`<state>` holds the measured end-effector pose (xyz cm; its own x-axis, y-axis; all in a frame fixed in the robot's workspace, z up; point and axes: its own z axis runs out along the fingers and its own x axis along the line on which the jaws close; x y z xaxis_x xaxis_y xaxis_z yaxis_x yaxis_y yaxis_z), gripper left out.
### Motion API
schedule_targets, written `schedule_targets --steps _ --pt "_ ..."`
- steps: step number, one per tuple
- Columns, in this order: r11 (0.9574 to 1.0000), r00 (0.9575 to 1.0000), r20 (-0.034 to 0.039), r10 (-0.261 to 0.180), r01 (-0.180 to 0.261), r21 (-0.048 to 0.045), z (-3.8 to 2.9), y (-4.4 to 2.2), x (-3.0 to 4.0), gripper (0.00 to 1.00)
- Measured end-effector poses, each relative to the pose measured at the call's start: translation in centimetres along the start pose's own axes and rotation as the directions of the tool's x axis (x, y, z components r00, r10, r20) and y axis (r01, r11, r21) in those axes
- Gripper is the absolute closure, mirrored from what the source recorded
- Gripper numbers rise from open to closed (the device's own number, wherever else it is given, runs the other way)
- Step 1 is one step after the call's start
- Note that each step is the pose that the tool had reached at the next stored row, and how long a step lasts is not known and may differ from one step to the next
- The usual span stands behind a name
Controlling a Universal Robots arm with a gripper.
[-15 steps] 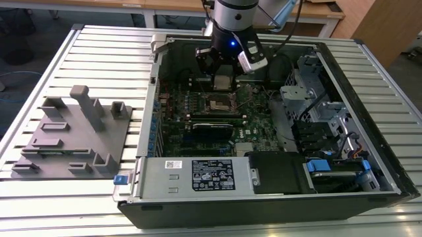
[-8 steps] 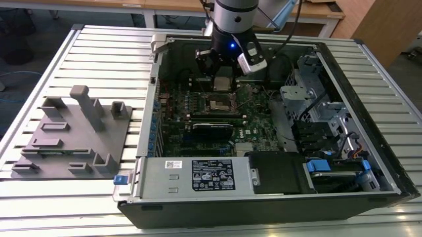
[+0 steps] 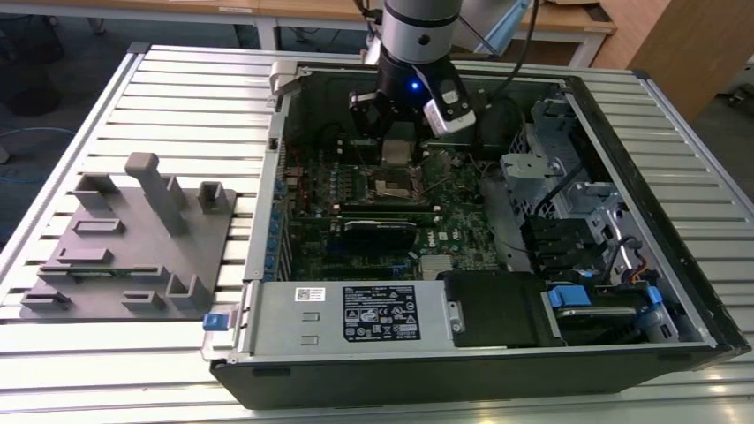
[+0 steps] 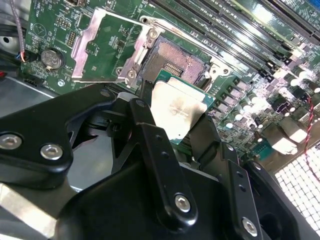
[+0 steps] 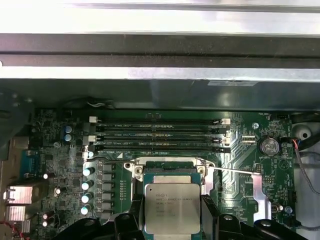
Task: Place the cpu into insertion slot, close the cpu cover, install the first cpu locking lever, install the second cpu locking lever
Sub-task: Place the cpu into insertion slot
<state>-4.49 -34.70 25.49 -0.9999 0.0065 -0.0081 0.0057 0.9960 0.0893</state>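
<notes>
Where the exterior view takes in the room, a table [image 3: 177,97] of ribbed, pale metal slats stands on a grey floor, with wooden desks behind it. On the table lies an open black computer case [image 3: 471,371]. Beside it, toward the exterior view's left, sits a matte grey moulded fixture [image 3: 130,238] with upright posts and shallow pockets.

Inside the case the green circuit board [image 3: 353,234] lies flat, crowded with small parts. In the first wrist view, long black memory slots [image 5: 160,135] run in parallel rows and a round silver coin cell [image 5: 270,146] sits near them.

The arm reaches down into the case. Its gripper [image 3: 401,146] has black, bolted fingers [image 4: 150,145] clamped on two opposite edges of the cpu [image 4: 177,112]. The cpu is a flat square with a dull, brushed silver top.

The cpu hangs slightly tilted over the insertion slot [image 4: 172,60], a dark square socket with a silvery rim. It is not seated, though its hidden lower edge may be touching the rim.

The cpu cover [image 4: 82,47], a thin bright metal frame with a square window, is swung open and lies back on the board beside the socket. A thin wire lever [image 5: 235,171] stands clear of the socket.
</notes>
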Motion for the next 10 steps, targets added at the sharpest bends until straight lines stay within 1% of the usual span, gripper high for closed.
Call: schedule_targets --steps 10 --pt "1.0000 1.0000 0.0000 0.000 0.000 0.0001 0.75 -0.07 0.00 0.46"
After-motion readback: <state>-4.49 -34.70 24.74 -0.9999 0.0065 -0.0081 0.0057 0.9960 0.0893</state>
